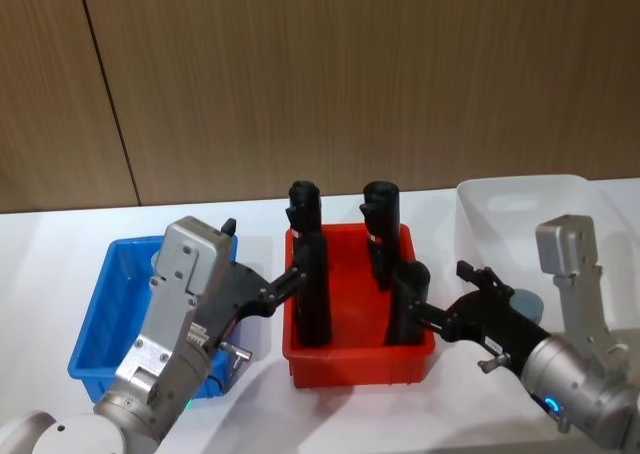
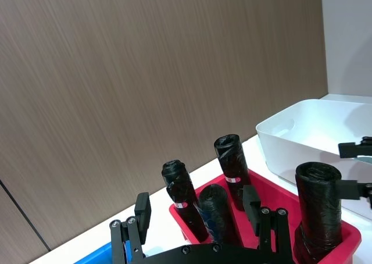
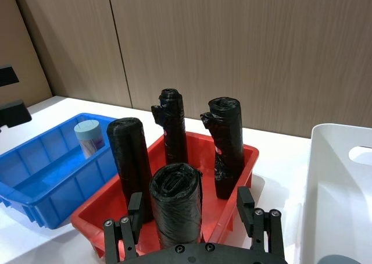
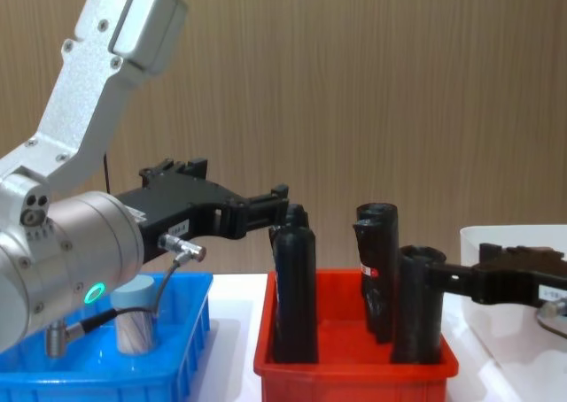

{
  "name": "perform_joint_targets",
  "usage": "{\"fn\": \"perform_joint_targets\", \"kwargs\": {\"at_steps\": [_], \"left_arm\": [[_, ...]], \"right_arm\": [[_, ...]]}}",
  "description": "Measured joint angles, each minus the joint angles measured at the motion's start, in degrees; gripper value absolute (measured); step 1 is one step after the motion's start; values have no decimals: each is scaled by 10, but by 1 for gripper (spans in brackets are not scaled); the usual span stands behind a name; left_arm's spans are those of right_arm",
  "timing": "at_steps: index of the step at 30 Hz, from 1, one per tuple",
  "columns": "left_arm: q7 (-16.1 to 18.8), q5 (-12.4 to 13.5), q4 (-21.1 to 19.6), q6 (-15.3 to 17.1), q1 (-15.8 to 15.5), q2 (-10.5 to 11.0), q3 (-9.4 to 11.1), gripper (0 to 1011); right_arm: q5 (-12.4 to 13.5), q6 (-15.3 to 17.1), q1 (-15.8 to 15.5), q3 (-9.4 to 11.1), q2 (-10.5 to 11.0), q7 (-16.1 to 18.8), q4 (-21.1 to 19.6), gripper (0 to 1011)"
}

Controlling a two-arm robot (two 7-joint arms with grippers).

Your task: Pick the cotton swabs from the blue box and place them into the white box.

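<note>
One cotton swab jar (image 3: 88,137) is standing in the blue box (image 3: 40,177); both the left gripper (image 2: 197,214) and right gripper (image 3: 192,209) are hovering spread, empty (red bin (image 1: 360,359) at twelve o'clock).

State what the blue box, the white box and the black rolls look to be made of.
Blue box: likely moulded rigid plastic, glossy, with ribbed walls. White box: plastic too, smooth and slightly translucent, with a cut-out handle. Black rolls in the red bin: probably thin plastic film wound tight, judging by the shiny, crinkled surface.
</note>
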Motion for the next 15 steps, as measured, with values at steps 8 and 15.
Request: {"fn": "perform_joint_targets", "kwargs": {"at_steps": [8, 15], "left_arm": [[0, 0, 0, 0, 0, 0, 0, 1004], [0, 0, 0, 0, 0, 0, 0, 1004]], "right_arm": [[-4, 1, 21, -4, -11, 11, 31, 1001], [-8, 4, 39, -10, -22, 22, 58, 1001]]}}
